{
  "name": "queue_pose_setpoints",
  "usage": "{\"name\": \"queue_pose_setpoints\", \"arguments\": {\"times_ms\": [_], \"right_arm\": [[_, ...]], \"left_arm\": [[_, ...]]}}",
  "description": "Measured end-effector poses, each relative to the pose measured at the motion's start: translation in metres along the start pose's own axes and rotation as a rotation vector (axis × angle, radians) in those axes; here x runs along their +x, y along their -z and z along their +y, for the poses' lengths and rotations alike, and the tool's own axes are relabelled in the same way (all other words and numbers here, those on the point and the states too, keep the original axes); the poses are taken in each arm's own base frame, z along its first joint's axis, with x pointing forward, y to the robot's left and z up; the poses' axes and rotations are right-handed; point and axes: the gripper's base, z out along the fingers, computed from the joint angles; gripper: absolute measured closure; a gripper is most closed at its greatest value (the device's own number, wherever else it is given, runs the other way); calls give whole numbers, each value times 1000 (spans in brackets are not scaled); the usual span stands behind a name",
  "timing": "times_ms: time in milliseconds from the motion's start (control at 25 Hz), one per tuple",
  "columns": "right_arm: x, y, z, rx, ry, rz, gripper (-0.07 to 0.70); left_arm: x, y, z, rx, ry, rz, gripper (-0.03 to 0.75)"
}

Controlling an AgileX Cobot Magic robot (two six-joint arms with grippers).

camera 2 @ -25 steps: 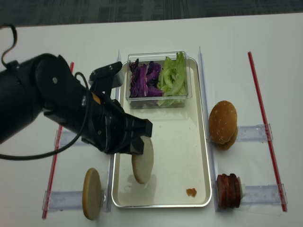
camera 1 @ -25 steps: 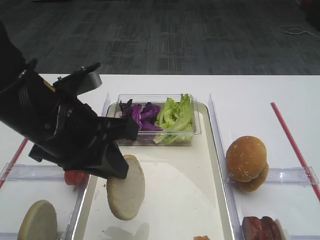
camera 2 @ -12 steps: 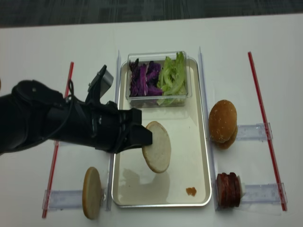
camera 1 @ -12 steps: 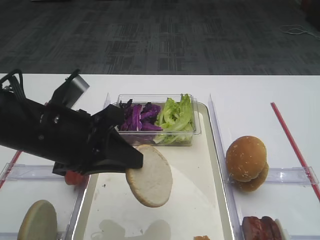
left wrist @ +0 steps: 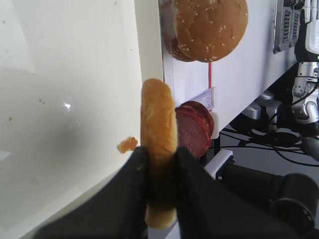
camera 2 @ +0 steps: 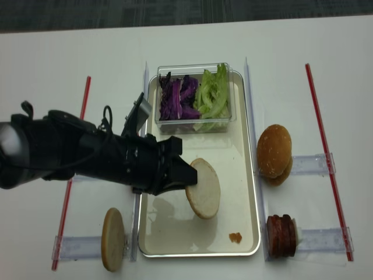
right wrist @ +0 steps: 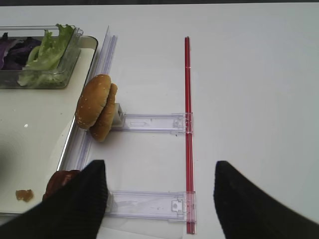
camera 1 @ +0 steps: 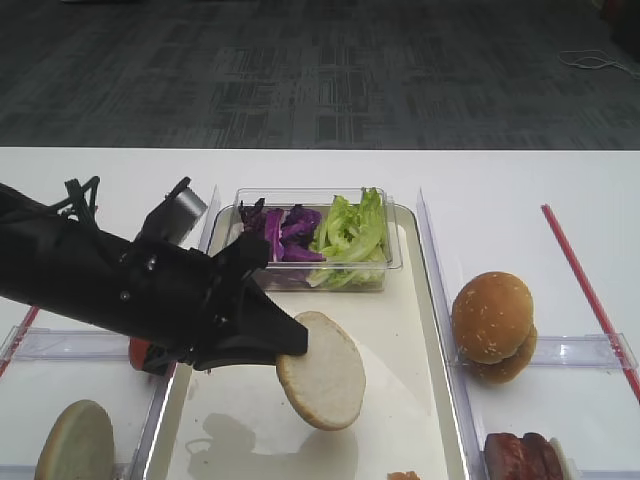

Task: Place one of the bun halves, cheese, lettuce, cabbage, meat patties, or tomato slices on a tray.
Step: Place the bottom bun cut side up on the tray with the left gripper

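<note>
Tomato slices mostly hidden behind left gripper, clamped on bun half over tray; right gripper spread, empty.

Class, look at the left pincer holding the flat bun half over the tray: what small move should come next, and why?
Probably lower it and lay it flat. The left pincer is shut on the pale, flat round bun half, held tilted above the bare middle of the large cream-white tray with a silvery rim. Its shadow below suggests it isn't resting yet, so opening now would drop it.
</note>
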Motion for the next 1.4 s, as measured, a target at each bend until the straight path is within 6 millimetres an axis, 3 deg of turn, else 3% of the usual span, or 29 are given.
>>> {"name": "queue_pose_setpoints", "arguments": {"times_ms": [640, 1400], "right_arm": [[0, 0, 0, 0, 0, 0, 163], [0, 0, 0, 0, 0, 0, 163]], "left_arm": [[-7, -23, 29, -19, 22, 23, 573], [-6, -29, 39, -35, 6, 42, 568]]}}
